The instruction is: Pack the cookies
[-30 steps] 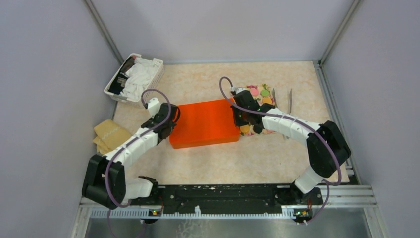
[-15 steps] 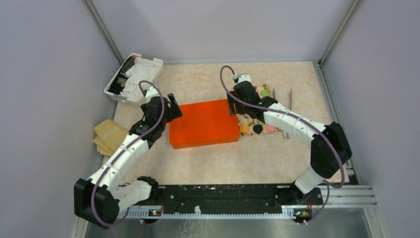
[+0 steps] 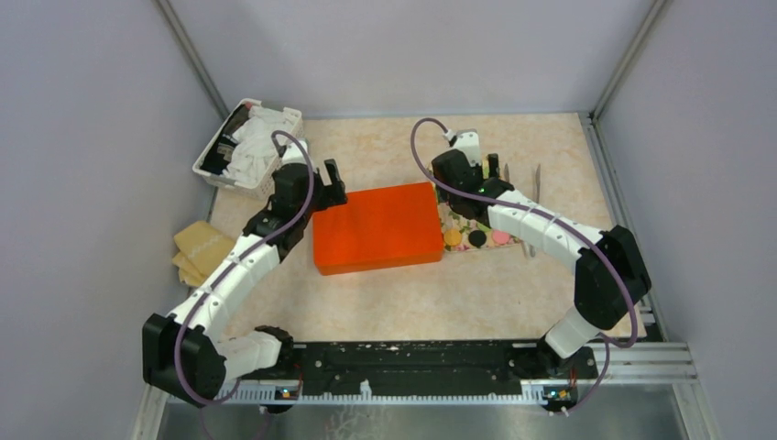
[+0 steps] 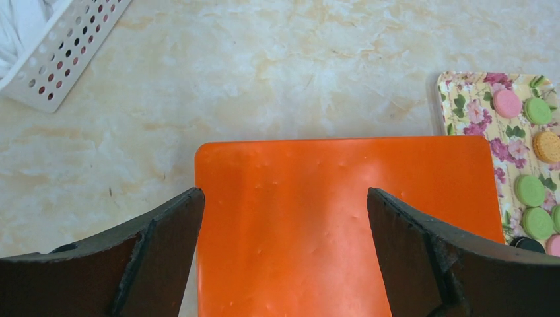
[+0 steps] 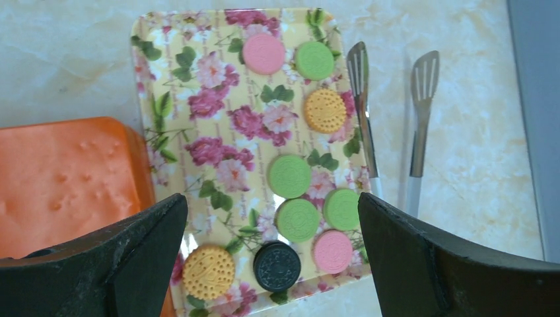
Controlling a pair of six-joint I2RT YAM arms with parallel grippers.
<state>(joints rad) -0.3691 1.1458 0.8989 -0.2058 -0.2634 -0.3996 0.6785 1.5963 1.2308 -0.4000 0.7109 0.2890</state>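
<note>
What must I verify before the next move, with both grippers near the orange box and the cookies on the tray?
1. Left gripper open and holding nothing: ok.
2. Right gripper open and holding nothing: ok.
3. Orange box open to receive cookies: not ok, only its flat closed top shows.
4. Cookies lying flat and uncovered on the floral tray: ok.
5. Tongs free at the tray's right edge, with no gripper on them: ok.
6. Room inside the box: cannot tell, the inside is hidden.
</note>
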